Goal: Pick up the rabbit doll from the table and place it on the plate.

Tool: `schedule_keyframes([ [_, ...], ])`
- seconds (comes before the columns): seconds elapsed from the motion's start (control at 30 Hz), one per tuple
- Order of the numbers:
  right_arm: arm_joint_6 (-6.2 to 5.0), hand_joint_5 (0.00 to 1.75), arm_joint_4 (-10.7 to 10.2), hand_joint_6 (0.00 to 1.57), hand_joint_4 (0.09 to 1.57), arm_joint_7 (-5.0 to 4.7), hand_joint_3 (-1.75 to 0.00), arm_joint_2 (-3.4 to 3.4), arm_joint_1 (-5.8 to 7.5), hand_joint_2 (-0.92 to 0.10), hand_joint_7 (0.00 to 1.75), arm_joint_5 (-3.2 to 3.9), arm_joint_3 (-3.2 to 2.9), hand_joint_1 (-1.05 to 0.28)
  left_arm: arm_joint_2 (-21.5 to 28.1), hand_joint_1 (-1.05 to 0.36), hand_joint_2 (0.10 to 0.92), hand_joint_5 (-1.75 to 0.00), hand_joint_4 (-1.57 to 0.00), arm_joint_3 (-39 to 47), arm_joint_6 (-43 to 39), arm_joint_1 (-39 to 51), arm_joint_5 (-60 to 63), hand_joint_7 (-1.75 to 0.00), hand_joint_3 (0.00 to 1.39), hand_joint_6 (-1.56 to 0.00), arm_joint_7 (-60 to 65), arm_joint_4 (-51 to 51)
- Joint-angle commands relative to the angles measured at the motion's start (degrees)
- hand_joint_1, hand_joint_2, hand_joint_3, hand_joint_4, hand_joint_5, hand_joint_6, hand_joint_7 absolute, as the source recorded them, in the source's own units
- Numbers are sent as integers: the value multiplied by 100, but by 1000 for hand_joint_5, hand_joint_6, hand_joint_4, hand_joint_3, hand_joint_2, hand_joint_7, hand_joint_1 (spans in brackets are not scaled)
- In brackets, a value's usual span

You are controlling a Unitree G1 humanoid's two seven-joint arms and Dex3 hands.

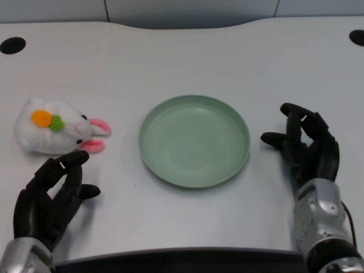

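Observation:
A white rabbit doll (57, 127) with pink ears and an orange and green carrot patch lies on the table at the left. To its right, in the middle, a light green plate (194, 140) holds nothing. My left hand (52, 198) hovers just below the doll, fingers apart and holding nothing, its fingertips close to the doll's lower ear. Whether they touch it I cannot tell.
My right hand (307, 148) rests on the white table (187, 57) right of the plate. Two dark round holes (12, 45) sit at the table's far corners. A dark edge runs along the table's front.

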Motion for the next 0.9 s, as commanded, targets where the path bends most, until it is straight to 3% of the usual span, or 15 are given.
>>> schedule_keyframes([
  [0.03,-15,1300,64,474,610,91,-429,16,-45,-921,1006,105,-66,-392,11,-481,921,-1661,-345,-5,53,-3,-16,-877,440,-411,7,-2],
  [0.17,-38,1284,104,493,612,81,-403,25,-53,-921,985,127,-75,-414,21,-467,921,-1656,-366,-7,65,-13,-17,-896,454,-414,11,-1],
  [0.33,-81,1281,140,492,585,146,-396,28,-46,-921,976,119,-62,-415,60,-486,921,-1648,-361,-9,-80,0,24,-904,441,-418,-42,-6],
  [0.47,-104,1291,122,487,605,186,-400,42,-24,-921,975,125,-62,-407,191,-524,921,-1647,-342,-101,-634,-34,106,-915,431,-410,-407,-12],
  [0.53,-91,1286,119,493,608,112,-399,43,-21,-921,978,74,-30,-410,241,-533,921,-1642,-341,-117,-774,-58,168,-931,407,-404,-419,-135],
  [0.57,-90,1280,118,496,607,129,-398,50,-22,-921,980,87,-37,-414,301,-533,921,-1641,-348,-135,-901,-62,240,-937,394,-407,-451,-207],
  [0.63,-90,1271,119,491,604,127,-401,63,-18,-921,977,98,-43,-399,436,-518,921,-1626,-340,-170,-1041,-69,396,-937,379,-393,-461,-383],
  [0.77,-167,1266,129,492,611,72,-414,55,2,-921,973,-3,29,-402,891,-506,921,-1561,-309,-288,-1785,-126,1067,-883,332,-335,-471,-391],
  [0.9,-170,1266,125,503,611,89,-408,62,10,-921,976,-9,26,-415,1574,-568,921,-1381,-266,-425,-2352,-314,1955,-736,276,-302,-437,-392],
])
